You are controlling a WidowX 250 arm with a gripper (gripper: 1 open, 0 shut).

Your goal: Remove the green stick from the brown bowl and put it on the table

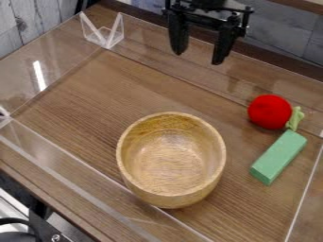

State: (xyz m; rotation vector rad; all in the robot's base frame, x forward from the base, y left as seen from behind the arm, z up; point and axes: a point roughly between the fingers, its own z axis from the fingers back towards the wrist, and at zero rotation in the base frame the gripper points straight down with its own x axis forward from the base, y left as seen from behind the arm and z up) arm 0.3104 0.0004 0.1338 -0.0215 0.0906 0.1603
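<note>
The green stick lies flat on the table at the right, just outside the brown bowl, close to the clear right wall. Nothing is inside the bowl, which sits low in the middle of the view. My gripper hangs at the top of the view, well above and behind the bowl. It points down with its two black fingers spread apart and nothing between them.
A red ball with a small yellow-green piece rests just behind the stick's far end. Low clear acrylic walls edge the table. A clear triangular stand sits at the back left.
</note>
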